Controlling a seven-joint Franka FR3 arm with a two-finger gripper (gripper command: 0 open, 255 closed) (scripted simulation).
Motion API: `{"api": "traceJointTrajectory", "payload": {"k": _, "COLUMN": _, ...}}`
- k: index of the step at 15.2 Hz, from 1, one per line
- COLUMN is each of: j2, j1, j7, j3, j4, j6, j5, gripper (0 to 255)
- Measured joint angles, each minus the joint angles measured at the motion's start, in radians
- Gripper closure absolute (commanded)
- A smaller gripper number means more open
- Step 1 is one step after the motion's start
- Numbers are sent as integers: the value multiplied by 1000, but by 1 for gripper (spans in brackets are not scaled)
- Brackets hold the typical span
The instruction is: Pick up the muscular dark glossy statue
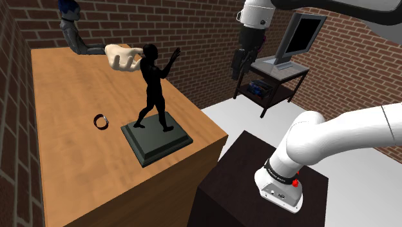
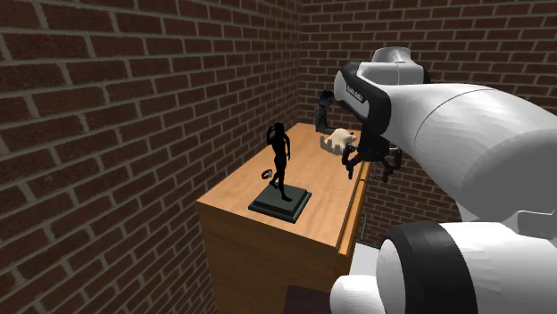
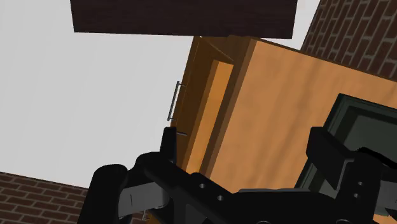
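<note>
The glossy black statue (image 1: 153, 82) of a muscular striding figure stands upright on a dark square base (image 1: 156, 140) near the wooden cabinet's right edge in the shoulder view. It also rises at the cabinet's near end (image 2: 279, 159) in the second exterior view. My black gripper (image 1: 238, 66) hangs in the air off the cabinet's side, about level with the statue's head and well apart from it. Its fingers (image 2: 348, 163) stand apart, open and holding nothing. Between the wrist view's gripper (image 3: 248, 153) fingers lies the cabinet top, with a corner of the base (image 3: 356, 127) beside one finger.
On the wooden cabinet (image 1: 71, 161) lie a small ring (image 1: 100, 120), a beige hand-shaped piece (image 1: 122, 57) and a grey-blue figure (image 1: 73, 26) at the back. Brick walls close two sides. A monitor (image 1: 299, 35) stands on a small table behind the gripper. My dark stand (image 1: 238, 187) sits beside the cabinet.
</note>
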Motion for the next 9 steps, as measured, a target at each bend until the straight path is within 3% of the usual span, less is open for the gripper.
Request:
{"api": "traceJointTrajectory", "payload": {"k": 3, "j2": 14, "j1": 5, "j7": 32, "j3": 26, "j4": 21, "j6": -3, "j5": 16, "gripper": 0}}
{"api": "traceJointTrajectory", "payload": {"k": 9, "j2": 103, "j1": 21, "j7": 193, "j3": 152, "j4": 141, "j6": -6, "j5": 80, "gripper": 0}}
